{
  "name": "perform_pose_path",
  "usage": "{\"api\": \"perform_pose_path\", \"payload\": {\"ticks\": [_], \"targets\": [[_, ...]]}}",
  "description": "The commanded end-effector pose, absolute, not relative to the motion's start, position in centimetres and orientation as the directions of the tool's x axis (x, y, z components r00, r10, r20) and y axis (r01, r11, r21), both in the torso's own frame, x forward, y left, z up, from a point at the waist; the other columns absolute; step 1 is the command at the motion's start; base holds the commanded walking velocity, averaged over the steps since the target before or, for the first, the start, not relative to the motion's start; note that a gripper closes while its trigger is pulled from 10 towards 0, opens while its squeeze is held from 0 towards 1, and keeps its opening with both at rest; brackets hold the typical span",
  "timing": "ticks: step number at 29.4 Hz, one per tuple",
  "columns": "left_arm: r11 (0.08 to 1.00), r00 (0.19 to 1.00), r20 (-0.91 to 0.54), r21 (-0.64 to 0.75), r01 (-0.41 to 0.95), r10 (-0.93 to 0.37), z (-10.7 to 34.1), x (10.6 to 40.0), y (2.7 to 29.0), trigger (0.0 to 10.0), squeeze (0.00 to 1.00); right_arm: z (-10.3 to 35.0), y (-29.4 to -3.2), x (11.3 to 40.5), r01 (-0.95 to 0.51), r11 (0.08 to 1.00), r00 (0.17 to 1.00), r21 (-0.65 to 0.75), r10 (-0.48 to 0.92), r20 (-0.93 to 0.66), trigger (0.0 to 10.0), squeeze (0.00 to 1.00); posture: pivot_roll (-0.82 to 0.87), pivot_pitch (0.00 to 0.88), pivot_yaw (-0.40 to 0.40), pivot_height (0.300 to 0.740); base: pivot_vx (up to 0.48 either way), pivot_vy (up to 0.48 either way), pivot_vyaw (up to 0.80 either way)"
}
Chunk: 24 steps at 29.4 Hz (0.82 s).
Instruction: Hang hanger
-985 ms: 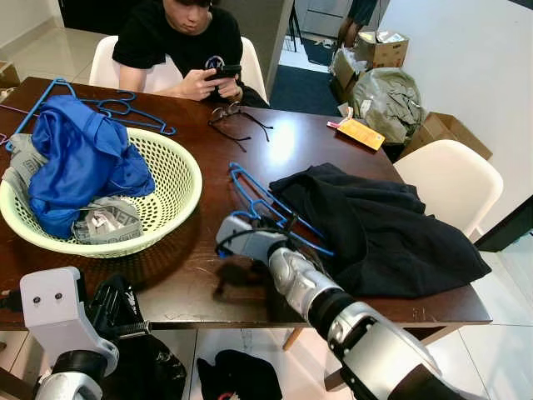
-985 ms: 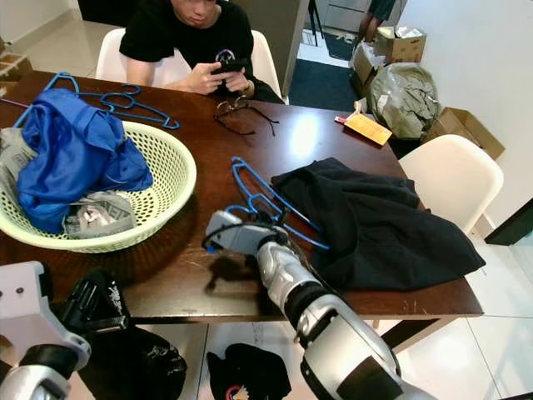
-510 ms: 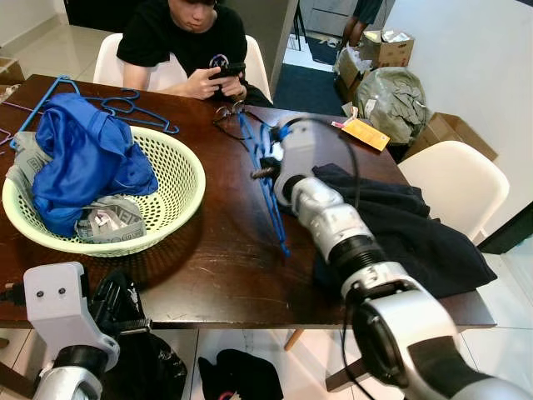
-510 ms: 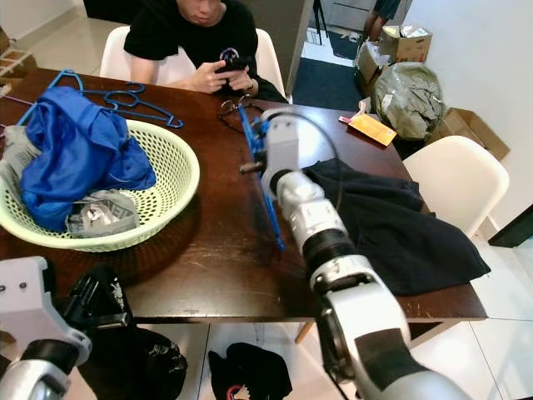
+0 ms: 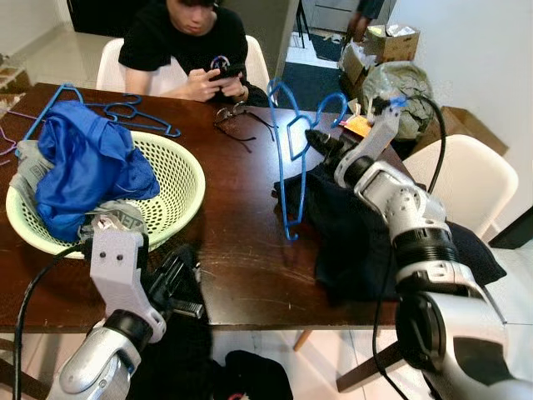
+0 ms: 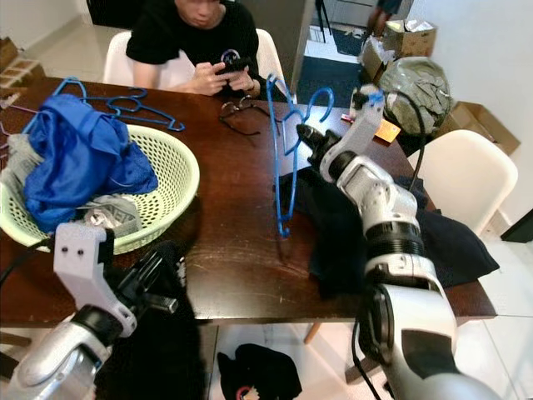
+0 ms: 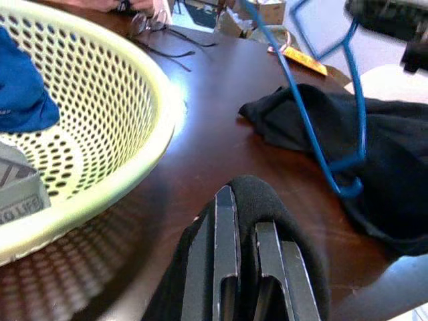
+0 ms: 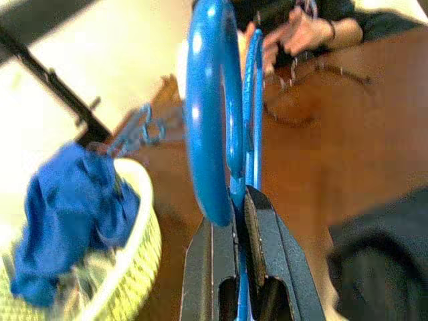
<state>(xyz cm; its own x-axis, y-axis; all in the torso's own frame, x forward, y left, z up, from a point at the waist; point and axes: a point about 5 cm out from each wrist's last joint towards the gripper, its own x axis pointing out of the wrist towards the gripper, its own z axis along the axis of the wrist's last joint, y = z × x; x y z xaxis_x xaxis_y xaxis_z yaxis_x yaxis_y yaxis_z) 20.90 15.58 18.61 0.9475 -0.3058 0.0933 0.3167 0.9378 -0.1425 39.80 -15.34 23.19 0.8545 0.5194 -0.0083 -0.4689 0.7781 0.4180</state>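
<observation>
Our right pincer [image 5: 321,143] clenched the blue hanger [image 5: 283,158] above the counter [image 5: 241,217]; we judged a steady, level carry best, clear of the black garment [image 5: 366,242].

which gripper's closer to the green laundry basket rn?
Left. The left gripper sits just off the near rim of the basket, shut on a black cloth. The right gripper is across the table, holding up the blue hanger over the black garment.
</observation>
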Motion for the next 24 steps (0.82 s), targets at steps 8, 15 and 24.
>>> {"api": "perform_pose_path", "payload": {"ticks": [8, 15, 24], "targets": [[0.884, 0.902, 0.099, -0.181, 0.431, -0.419, 18.9, 21.1, 14.0, 10.0, 0.00, 22.1, -15.6, 38.9, -0.507, 0.807, 0.820, 0.302, 0.560, -0.118, 0.0, 0.00, 0.17, 0.019, -0.091, 0.735, 0.000, 0.000, 0.00], [0.776, 0.798, 0.057, -0.201, 0.597, -0.600, 18.8, 20.5, 11.7, 10.0, 0.00, 23.8, -16.0, 38.1, -0.593, 0.671, 0.780, 0.446, 0.617, 0.108, 0.0, 0.00, 0.17, 0.026, -0.092, 0.735, 0.000, 0.000, 0.00], [0.731, 0.755, 0.074, -0.209, 0.650, -0.651, 19.5, 21.1, 10.4, 10.0, 0.00, 26.6, -15.7, 37.0, -0.693, 0.478, 0.693, 0.539, 0.646, 0.319, 0.0, 0.00, 0.16, 0.030, -0.084, 0.735, -0.055, 0.000, 0.00]]}}
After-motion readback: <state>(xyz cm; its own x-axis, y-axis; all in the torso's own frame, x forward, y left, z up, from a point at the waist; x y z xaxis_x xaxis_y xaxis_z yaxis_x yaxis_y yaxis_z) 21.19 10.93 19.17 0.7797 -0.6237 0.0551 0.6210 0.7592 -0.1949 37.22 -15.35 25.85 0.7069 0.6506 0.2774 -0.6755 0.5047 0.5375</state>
